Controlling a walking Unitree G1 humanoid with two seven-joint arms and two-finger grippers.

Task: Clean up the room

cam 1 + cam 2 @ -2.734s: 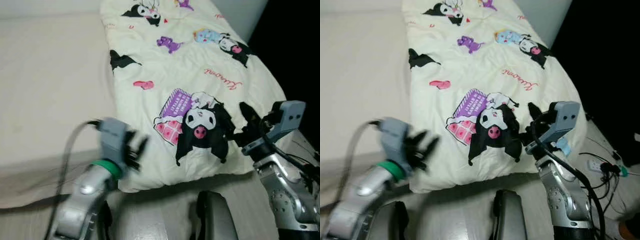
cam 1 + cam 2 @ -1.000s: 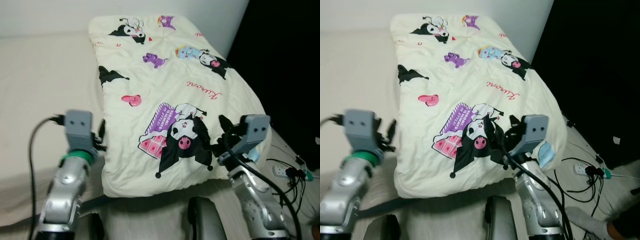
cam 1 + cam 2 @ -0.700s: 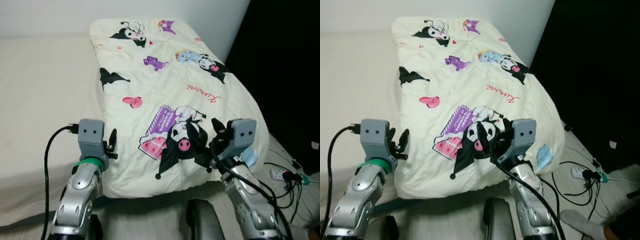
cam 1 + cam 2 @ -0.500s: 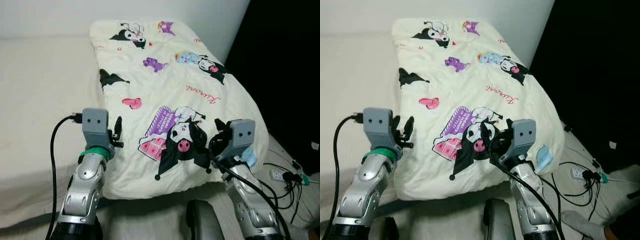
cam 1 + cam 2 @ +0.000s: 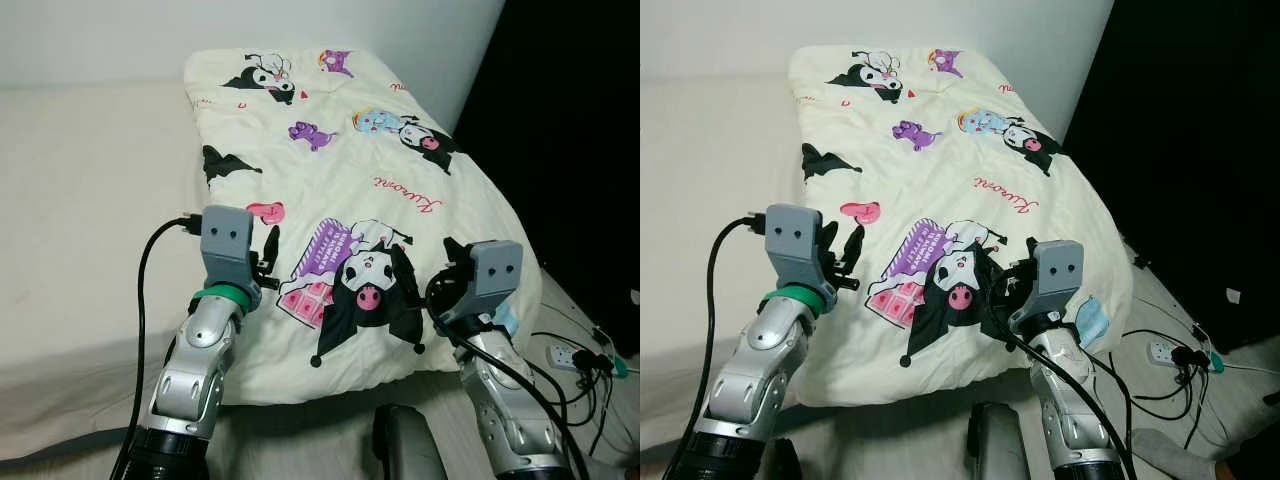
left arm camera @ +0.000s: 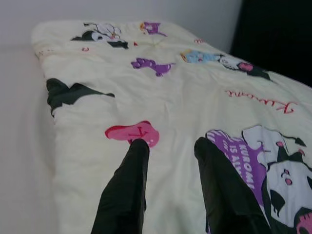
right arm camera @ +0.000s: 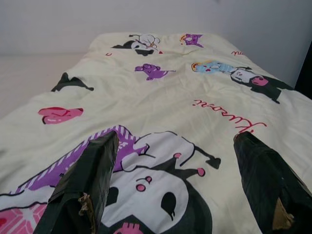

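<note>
From the left eye, one cream quilt (image 5: 340, 180) printed with cartoon figures lies along the right side of a beige bed (image 5: 90, 230), reaching from the wall end down to the near edge, where it hangs slightly over. Two silver arms rise from below. The left gripper (image 5: 268, 250) sits over the quilt's left edge, near one pink heart print (image 5: 264, 211). The right gripper (image 5: 443, 272) hovers over the quilt's near right corner, beside the big black-and-white character print (image 5: 370, 285). One black cable (image 5: 145, 290) loops from the left wrist housing.

From the right eye, the same layout shows, plus the floor off the bed's right side: one white power strip (image 5: 1162, 352) with tangled black cords (image 5: 1140, 375), and on the quilt's right edge, one light blue print by the right arm. A dark wall (image 5: 1200, 150) fills the space to the right of the bed.

In the left wrist view, two black fingers (image 6: 127, 190) stand apart with a moderate gap, hovering just above the quilt, one tip near the pink heart; nothing lies between them.

In the right wrist view, two black fingers (image 7: 85, 185) are spread wide, framing the black-and-white character print and holding nothing. Red script lettering (image 7: 229, 119) runs across the quilt beyond them.
</note>
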